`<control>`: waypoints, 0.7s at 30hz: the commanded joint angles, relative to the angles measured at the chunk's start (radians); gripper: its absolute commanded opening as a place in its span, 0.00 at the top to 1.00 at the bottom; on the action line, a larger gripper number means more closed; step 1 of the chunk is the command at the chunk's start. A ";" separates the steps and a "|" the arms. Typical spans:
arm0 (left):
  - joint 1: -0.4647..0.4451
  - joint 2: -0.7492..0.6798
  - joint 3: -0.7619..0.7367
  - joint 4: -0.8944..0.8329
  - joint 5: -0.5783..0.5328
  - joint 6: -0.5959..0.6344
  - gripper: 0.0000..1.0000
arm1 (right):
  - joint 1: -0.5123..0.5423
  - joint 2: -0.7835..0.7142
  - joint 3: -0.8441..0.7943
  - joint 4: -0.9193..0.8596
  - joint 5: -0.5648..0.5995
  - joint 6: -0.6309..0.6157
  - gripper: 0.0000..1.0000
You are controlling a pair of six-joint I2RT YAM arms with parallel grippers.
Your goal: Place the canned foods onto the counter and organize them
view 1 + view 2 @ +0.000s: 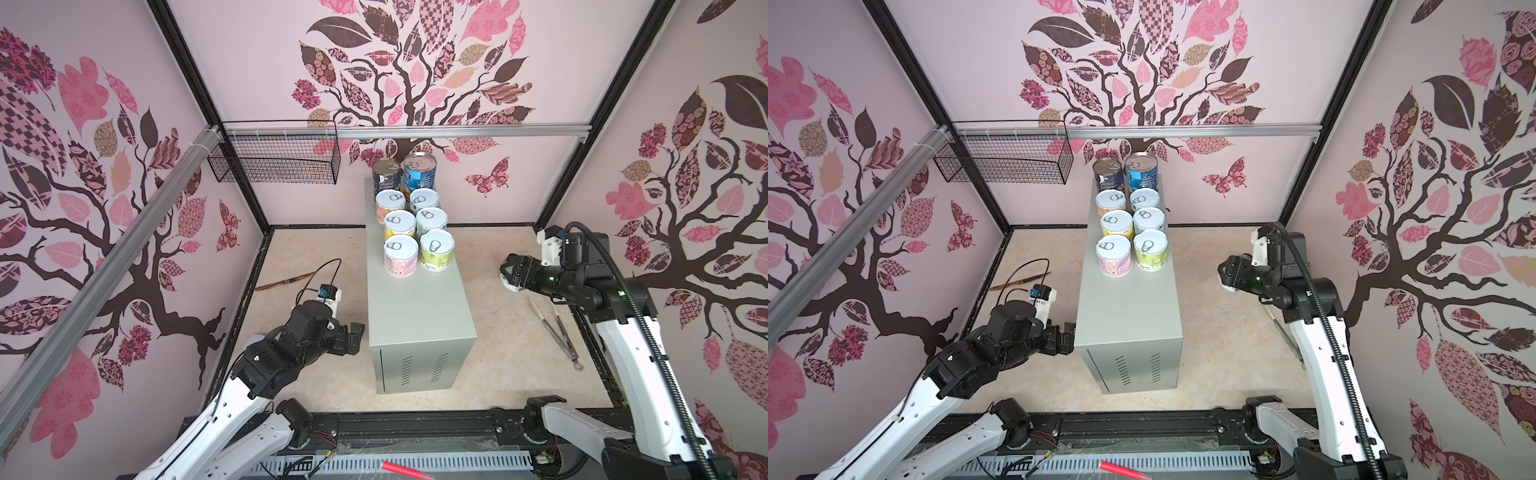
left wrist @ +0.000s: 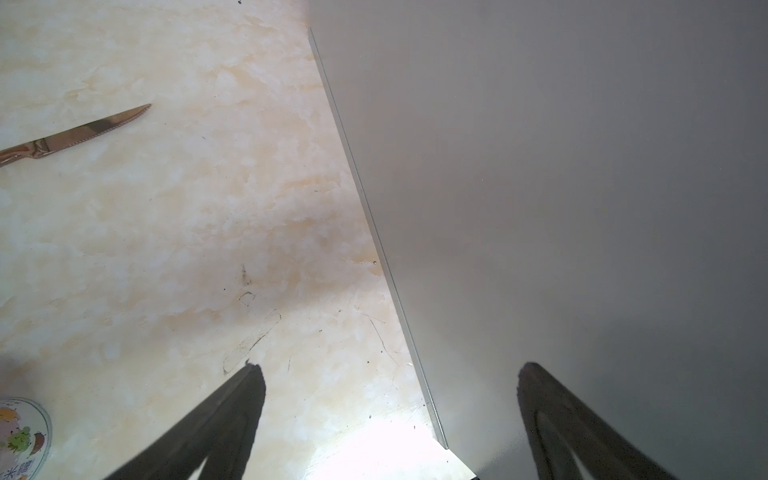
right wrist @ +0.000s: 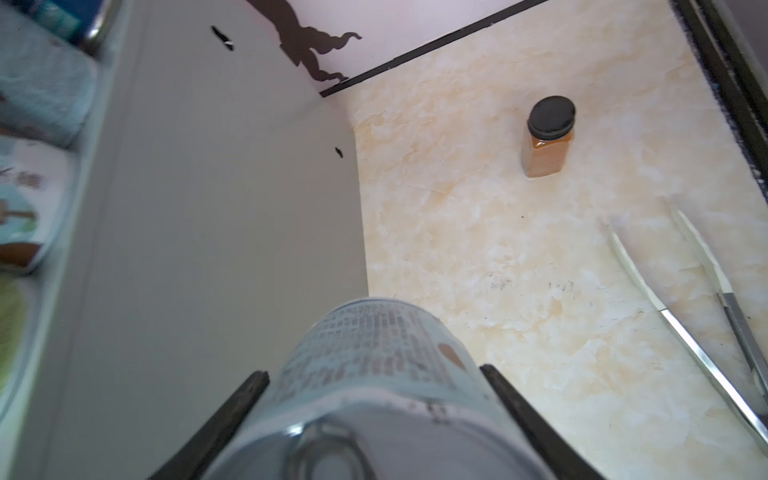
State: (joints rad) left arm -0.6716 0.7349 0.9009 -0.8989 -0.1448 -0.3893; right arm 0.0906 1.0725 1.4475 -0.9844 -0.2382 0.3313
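The counter (image 1: 419, 307) (image 1: 1129, 307) is a tall light grey box in the middle of the floor. Its far half carries canned foods. Two tall tins (image 1: 419, 170) (image 1: 386, 174) stand at the back, with several short white-lidded tins (image 1: 401, 255) in two columns in front of them. My right gripper (image 1: 509, 272) (image 3: 372, 370) is shut on a pale blue can (image 3: 374, 365), held in the air right of the counter. My left gripper (image 1: 353, 336) (image 2: 388, 374) is open and empty against the counter's left side (image 2: 540, 208). Another can (image 2: 20, 432) stands on the floor near the left arm.
A knife (image 2: 79, 133) (image 1: 278, 284) lies on the floor left of the counter. Metal tongs (image 1: 555, 328) (image 3: 685, 316) and a small amber jar (image 3: 548, 137) are on the right. A black wire basket (image 1: 274, 162) hangs on the back rail.
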 commanded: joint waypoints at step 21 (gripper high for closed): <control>0.006 0.001 -0.028 0.021 0.012 0.007 0.02 | 0.450 0.261 0.651 -0.355 0.157 -0.007 0.55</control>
State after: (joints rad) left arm -0.6716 0.7368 0.8989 -0.8986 -0.1402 -0.3893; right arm 0.4484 1.2774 2.0212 -1.2903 -0.1619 0.3016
